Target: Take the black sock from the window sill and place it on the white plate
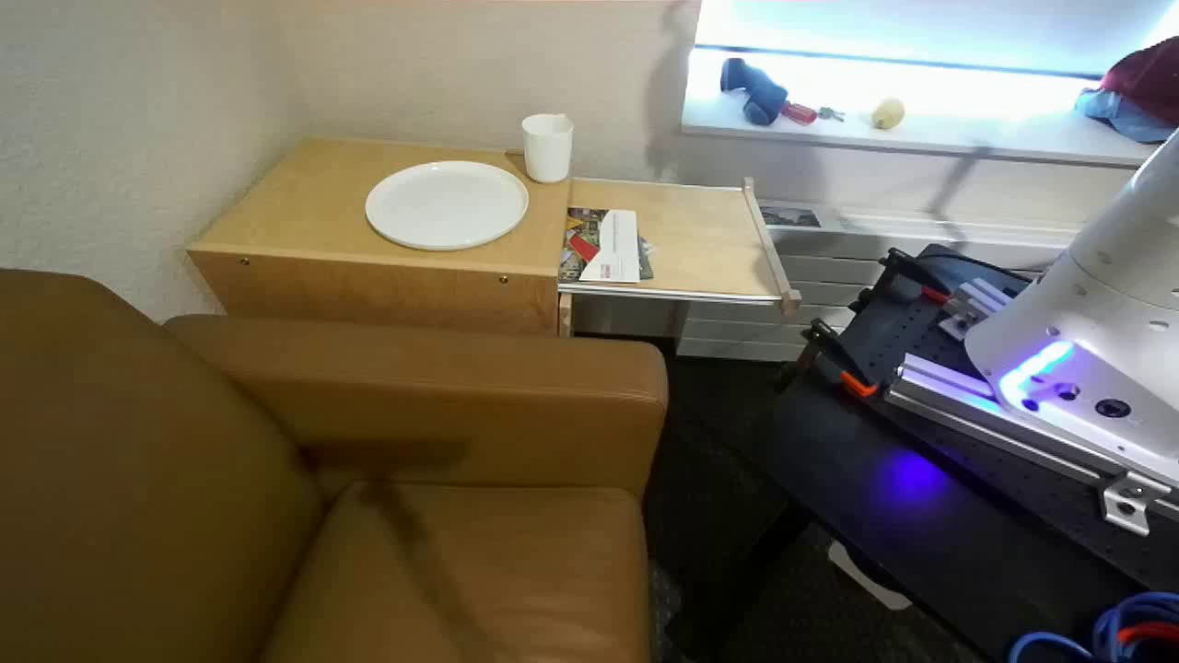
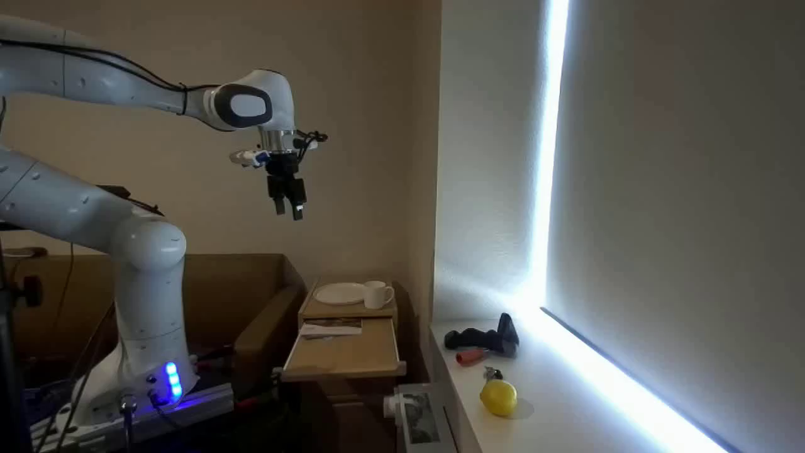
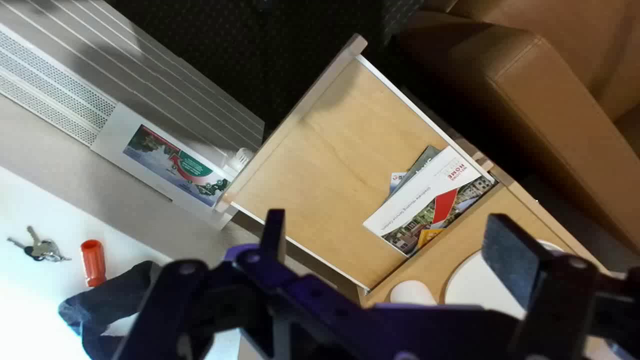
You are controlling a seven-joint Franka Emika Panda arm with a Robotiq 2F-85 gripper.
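The black sock (image 2: pixel 481 340) lies on the window sill (image 2: pixel 560 415), lower than the gripper (image 2: pixel 289 212) and well off to its side. It is a long, limp length of fabric with a sharp bend: part of it sprawls over the ledge in soft lumps, while an end rises in a short peak. In the wrist view strong light turns some of it bluish, and the gripper's body covers an edge of it. The gripper hangs high, its two fingers spread wide apart.

Looking down past those fingers, the wrist view shows print on the leaflets (image 3: pixel 430 200), which appear between the fingertips on a wooden shelf (image 3: pixel 320 150). It also sets the keys (image 3: pixel 42 246) clearly apart from the red cylinder (image 3: pixel 94 262); whether that cylinder touches the sock I cannot tell. A finger hides part of the white plate (image 3: pixel 475 287) there, yet in an exterior view the plate shows whole on the desk (image 1: pixel 304 198), just beside the white cup (image 1: pixel 548 152). The yellow ball (image 2: pixel 498 397), below the gripper's level, shows in both exterior views.
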